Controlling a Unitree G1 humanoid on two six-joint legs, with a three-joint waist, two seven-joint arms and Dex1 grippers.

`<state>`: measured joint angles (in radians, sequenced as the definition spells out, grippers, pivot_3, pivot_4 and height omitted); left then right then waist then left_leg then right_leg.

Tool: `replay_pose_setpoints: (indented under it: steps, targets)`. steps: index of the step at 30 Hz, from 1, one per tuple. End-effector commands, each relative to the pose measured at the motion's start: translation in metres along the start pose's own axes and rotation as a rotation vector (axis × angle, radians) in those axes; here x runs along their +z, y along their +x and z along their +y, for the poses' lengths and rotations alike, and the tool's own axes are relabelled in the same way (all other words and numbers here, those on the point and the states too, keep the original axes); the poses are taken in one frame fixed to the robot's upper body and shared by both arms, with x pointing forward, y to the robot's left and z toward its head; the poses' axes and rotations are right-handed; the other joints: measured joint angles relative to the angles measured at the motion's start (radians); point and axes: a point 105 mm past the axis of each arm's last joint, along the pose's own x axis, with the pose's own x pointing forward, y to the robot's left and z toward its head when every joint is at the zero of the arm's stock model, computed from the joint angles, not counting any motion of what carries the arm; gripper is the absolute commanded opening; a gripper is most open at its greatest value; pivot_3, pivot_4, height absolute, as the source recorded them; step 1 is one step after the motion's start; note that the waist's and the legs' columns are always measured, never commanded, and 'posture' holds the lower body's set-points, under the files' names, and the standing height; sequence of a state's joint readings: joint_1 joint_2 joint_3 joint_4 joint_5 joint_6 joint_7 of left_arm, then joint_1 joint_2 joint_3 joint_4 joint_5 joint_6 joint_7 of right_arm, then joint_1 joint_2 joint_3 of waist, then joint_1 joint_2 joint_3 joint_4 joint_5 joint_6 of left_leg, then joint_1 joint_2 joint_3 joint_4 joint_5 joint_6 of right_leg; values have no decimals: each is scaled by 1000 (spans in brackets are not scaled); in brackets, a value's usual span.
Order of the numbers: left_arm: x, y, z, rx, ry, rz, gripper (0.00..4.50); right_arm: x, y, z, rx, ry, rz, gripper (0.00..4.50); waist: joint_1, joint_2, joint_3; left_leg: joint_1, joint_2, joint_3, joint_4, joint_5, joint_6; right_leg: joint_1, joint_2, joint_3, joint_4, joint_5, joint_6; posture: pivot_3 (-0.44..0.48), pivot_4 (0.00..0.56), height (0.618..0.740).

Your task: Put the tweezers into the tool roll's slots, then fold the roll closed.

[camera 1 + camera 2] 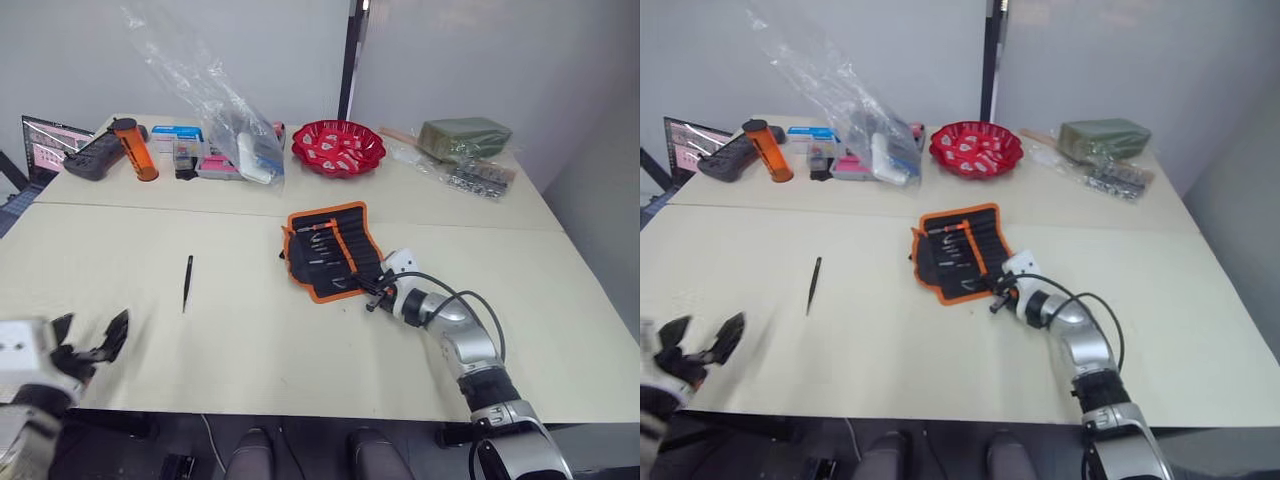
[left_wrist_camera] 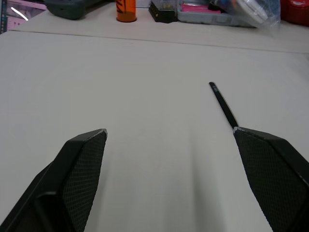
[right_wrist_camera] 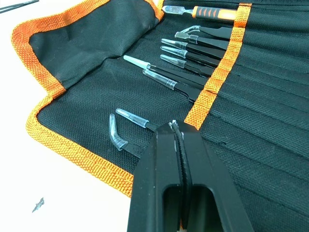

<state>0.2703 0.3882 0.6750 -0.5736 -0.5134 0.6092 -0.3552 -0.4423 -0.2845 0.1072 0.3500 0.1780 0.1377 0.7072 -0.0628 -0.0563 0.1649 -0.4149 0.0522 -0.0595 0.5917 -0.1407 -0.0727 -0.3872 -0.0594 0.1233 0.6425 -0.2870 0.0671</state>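
Note:
The tool roll (image 1: 330, 250) lies open and flat at mid-table, black with orange binding and an orange stripe (image 3: 219, 72). Several tweezers (image 3: 186, 50) with clear tip caps sit in its slots. Two more capped pairs lie on the lining and run under my right gripper (image 3: 175, 126). That gripper is shut, its tips over the roll's near right edge by the stripe. One loose pair of tweezers (image 1: 187, 283) lies on the bare table to the left. My left gripper (image 1: 92, 338) hovers open near the front left edge, short of that pair (image 2: 222, 104).
Along the back stand a red bowl (image 1: 338, 146), an orange bottle (image 1: 135, 150), a clear plastic bag over small boxes (image 1: 225, 150), a black controller (image 1: 95, 155), a laptop (image 1: 48, 140) and a green package (image 1: 465, 135). An orange-handled tool (image 3: 212, 12) sits in the roll.

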Motion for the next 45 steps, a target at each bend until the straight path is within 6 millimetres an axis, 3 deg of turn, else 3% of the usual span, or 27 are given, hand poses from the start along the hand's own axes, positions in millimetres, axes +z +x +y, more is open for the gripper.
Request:
replay_pose_setpoints:
  steps: [1, 9, 14, 21, 28, 37, 41, 45]
  targets:
    - [6, 20, -19, 20, -16, 20, 4463, -22, -8, 1, -19, 37, 77, 0, -2, -1, -1, 0, 0, 0, 0, 0, 0, 1, 0, 0, 0, 0, 0, 0, 150, 740]
    - [-12, 52, -49, 11, -2, 117, 4463, -21, -12, -1, -38, 35, 80, 0, -6, -1, -1, -1, 0, 0, -1, 3, 5, 2, 1, 0, 2, 4, 7, 0, 150, 740]
    - [-30, 64, -52, 54, 0, 188, 4463, -19, -12, -3, -44, 32, 80, 0, -4, -1, -1, -1, 0, 0, -1, 3, 5, 2, 1, 0, 1, 2, 4, 0, 150, 740]
    - [-38, 73, -63, 31, 29, 220, 2279, -18, -12, -3, -47, 30, 81, 0, 0, 0, -1, -1, -1, 0, -1, 1, 2, 2, 0, 0, 1, 2, 4, 0, 150, 740]
    - [-40, 69, -58, 64, 9, 215, 10, -20, -13, -1, -45, 33, 83, 0, 1, 1, -1, -1, -1, 0, -1, 1, 2, 2, 0, 1, 1, 2, 4, 0, 150, 740]
    - [-17, 70, -39, 115, 40, 99, 10, -18, -10, -1, -39, 31, 83, 0, 0, 1, -1, -2, -1, 0, -1, 1, 2, 2, 0, 1, 1, 2, 3, 0, 150, 740]
    - [10, 71, -29, 120, 96, -10, 10, -18, -9, -1, -37, 32, 82, 0, -1, 1, -1, -2, -1, 0, -1, 1, 2, 2, 0, 1, 1, 1, 3, 0, 150, 740]
    - [30, 71, -36, 1, 261, -73, 10, -23, -11, -1, -44, 28, 92, 0, -2, 1, -1, -2, -1, 0, -1, 1, 1, 1, 0, 1, 1, 1, 2, 0, 150, 740]
